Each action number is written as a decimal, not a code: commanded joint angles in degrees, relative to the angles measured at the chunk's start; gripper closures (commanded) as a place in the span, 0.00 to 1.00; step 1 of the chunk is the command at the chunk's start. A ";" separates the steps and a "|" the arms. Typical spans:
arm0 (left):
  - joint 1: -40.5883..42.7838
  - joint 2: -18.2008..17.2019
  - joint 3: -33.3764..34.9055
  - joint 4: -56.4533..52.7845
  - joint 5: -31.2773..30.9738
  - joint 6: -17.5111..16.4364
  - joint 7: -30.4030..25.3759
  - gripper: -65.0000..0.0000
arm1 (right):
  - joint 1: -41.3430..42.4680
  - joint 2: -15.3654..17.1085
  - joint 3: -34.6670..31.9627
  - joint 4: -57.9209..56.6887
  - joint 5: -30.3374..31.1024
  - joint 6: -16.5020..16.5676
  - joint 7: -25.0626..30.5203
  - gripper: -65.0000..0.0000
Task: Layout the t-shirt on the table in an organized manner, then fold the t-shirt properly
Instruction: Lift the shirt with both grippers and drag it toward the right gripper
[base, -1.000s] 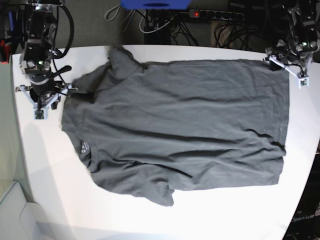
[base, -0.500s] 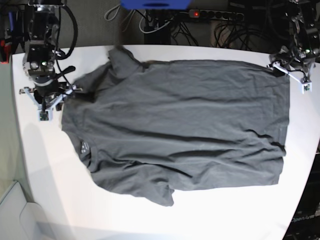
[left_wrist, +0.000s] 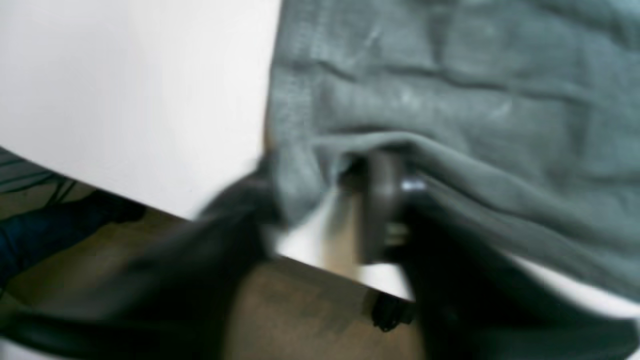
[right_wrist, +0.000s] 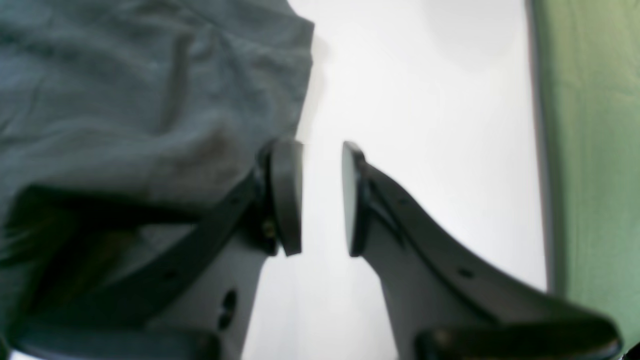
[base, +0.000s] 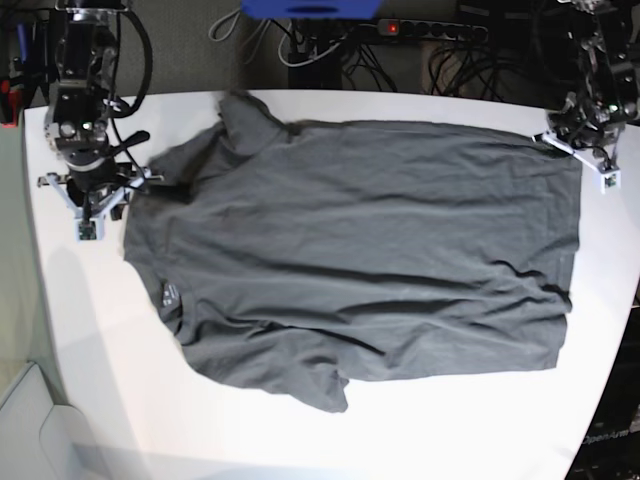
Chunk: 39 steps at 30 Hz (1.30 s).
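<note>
With the t-shirt (base: 350, 250) flat on the table (base: 90, 330), my left gripper (left_wrist: 325, 200) is closing on its hem corner, my right gripper (right_wrist: 322, 197) is slightly open and empty beside the shoulder; grip both w/ equal tension before folding.

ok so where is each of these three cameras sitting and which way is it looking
Base: overhead, looking down on the table and t-shirt; both arms at the far corners.
Left wrist: on the left gripper, looking at a shirt edge bunched between its blurred fingers.
Right wrist: on the right gripper, open over bare table beside the shirt.
All three views share shirt and table.
</note>
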<state>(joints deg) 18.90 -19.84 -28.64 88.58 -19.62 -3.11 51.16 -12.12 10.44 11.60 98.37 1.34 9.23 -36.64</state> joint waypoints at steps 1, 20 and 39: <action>0.05 -0.96 -0.41 0.44 1.02 0.70 0.32 0.83 | 0.38 0.51 -0.12 1.02 0.11 0.13 1.26 0.77; -4.35 -5.09 -0.94 1.23 1.02 0.78 0.93 0.91 | -3.31 -0.81 -7.68 5.94 0.19 0.13 -3.49 0.62; -7.16 -5.09 -0.94 1.31 1.11 0.78 3.66 0.91 | -9.99 -3.98 -8.03 6.82 0.19 0.13 -3.22 0.48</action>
<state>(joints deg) 12.19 -23.79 -29.15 88.92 -18.57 -2.74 55.46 -22.39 6.31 3.44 104.01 1.37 9.37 -40.97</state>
